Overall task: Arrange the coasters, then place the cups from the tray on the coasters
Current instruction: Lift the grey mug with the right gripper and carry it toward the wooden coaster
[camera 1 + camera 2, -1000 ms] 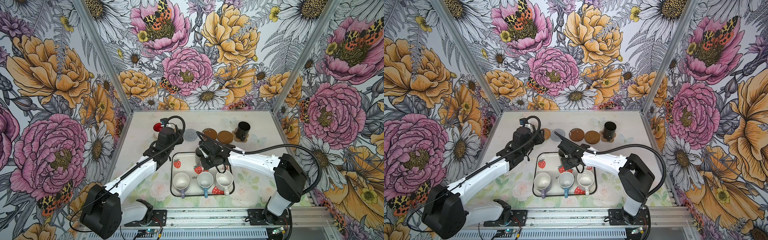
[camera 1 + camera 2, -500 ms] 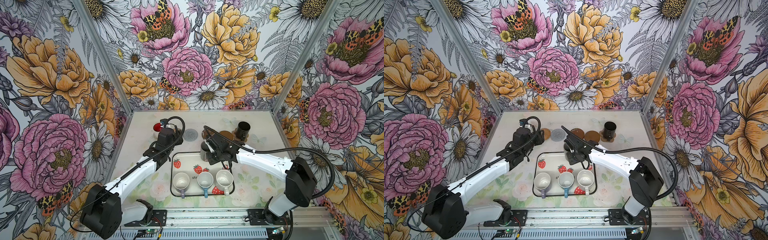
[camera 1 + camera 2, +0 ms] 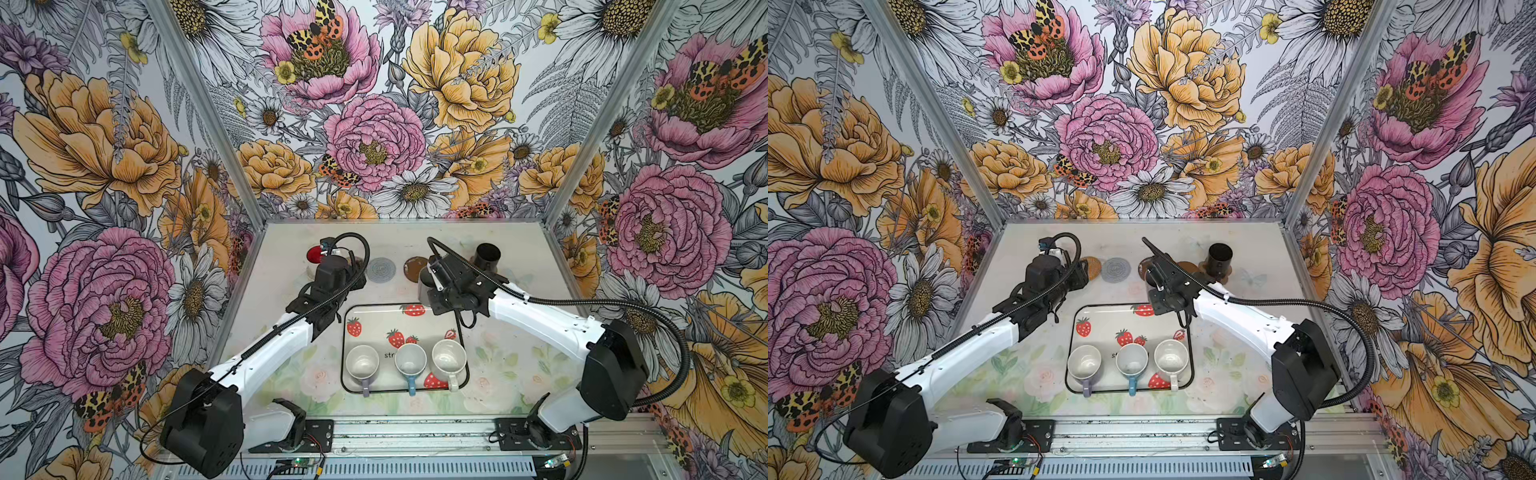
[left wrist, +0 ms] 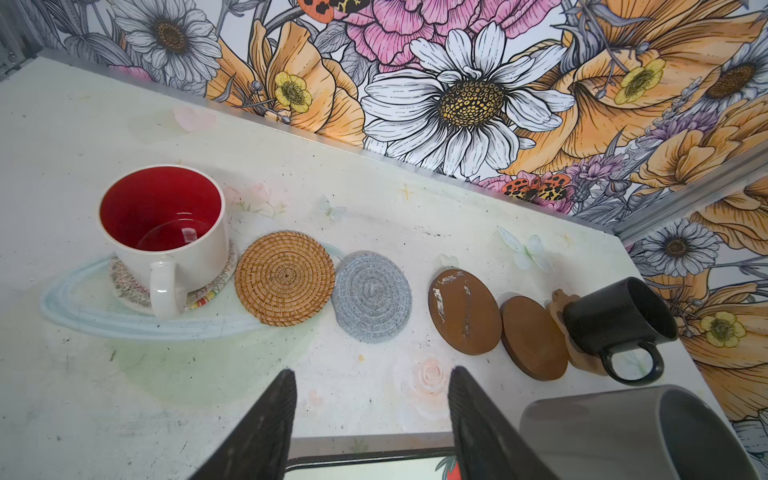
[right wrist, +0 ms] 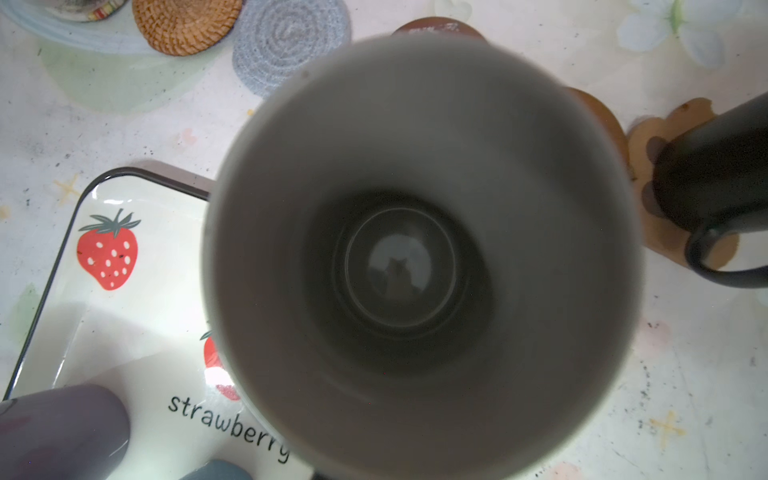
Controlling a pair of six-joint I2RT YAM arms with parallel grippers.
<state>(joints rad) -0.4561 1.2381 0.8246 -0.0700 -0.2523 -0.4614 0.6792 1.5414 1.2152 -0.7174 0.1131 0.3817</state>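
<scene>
We show the smooth, glazed grey mug (image 5: 419,257), a plain cylinder, pinched by the right gripper (image 3: 438,279) (fingers hidden) and hanging directly beneath it, over the 1 o'clock edge of the glossy cream tray (image 3: 374,318) in a top view. At the mug's 12 o'clock lies a flat, scuffed brown disc (image 4: 464,311); toward 10 o'clock, the coiled grey woven coaster (image 4: 371,297) and the basket-like tan woven coaster (image 4: 284,277). The left gripper (image 4: 371,374), ribbed fingers (image 4: 266,419) spread and empty, hovers at 9 o'clock
</scene>
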